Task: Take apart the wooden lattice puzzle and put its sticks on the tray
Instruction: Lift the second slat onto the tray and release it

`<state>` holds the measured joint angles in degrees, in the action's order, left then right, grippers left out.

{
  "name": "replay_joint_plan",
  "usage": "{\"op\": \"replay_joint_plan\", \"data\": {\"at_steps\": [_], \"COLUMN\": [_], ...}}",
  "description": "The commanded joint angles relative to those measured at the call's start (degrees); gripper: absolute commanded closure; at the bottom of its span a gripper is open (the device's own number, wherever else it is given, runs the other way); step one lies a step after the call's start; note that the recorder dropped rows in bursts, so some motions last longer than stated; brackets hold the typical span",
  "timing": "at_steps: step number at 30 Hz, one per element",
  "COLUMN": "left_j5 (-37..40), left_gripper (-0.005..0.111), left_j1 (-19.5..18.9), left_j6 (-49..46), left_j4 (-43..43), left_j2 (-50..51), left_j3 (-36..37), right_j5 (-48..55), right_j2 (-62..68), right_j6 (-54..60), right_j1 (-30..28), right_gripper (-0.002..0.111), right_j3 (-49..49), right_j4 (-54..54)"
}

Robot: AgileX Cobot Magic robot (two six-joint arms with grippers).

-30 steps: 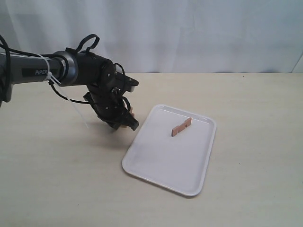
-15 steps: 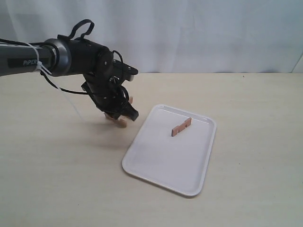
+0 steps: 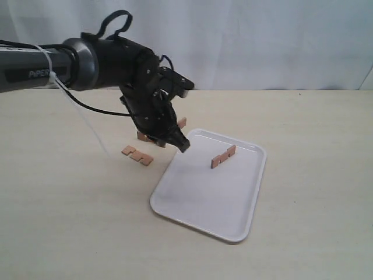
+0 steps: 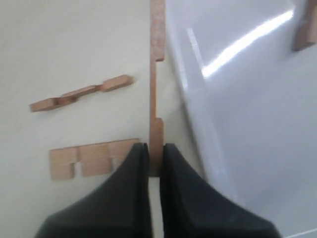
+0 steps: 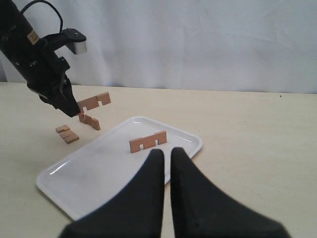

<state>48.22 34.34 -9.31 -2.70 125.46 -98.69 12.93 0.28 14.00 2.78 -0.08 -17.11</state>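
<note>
The wooden lattice puzzle lies apart as single sticks. My left gripper (image 3: 178,140) is shut on one stick (image 3: 182,122) (image 4: 157,74), held in the air just beside the far-left corner of the white tray (image 3: 175,210). One stick (image 3: 223,156) stands on edge on the tray. Two more lie on the table left of the tray: a flat notched stick (image 3: 138,155) (image 4: 91,158), and another stick (image 3: 148,138) (image 4: 81,91) partly hidden behind the gripper. My right gripper (image 5: 162,153) is shut and empty, away from the tray.
A white curtain hangs behind the beige table. A white cable (image 3: 87,125) hangs from the left arm down to the table. Bare tabletop lies to the right of the tray and in front of it.
The left arm has risen and moved right toward the tray with a stick in its jaws. Two sticks it had been covering now show on the table.
</note>
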Motion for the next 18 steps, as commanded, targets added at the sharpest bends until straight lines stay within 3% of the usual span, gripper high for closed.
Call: {"op": "replay_joint_plan", "data": {"at_steps": [1, 7, 18], "left_j5": [-0.49, -3.25, -6.21], "left_gripper": [0.102, 0.102, 0.102], "left_j1": [6.43, 12.54, 13.39], "left_j6": [-1.35, -1.35, -4.58], "left_j4": [0.33, 0.33, 6.44], "left_j2": [-0.35, -0.22, 3.21], "left_j3": [-0.35, -0.35, -0.35], "right_j5": [0.24, 0.24, 0.24], "right_j2": [-0.28, -0.28, -0.28], "right_j6": [0.17, 0.17, 0.17], "right_j1": [0.05, 0.05, 0.05], "right_gripper": [0.104, 0.104, 0.104], "right_j3": [0.08, 0.08, 0.08], "right_j4": [0.01, 0.01, 0.01]}}
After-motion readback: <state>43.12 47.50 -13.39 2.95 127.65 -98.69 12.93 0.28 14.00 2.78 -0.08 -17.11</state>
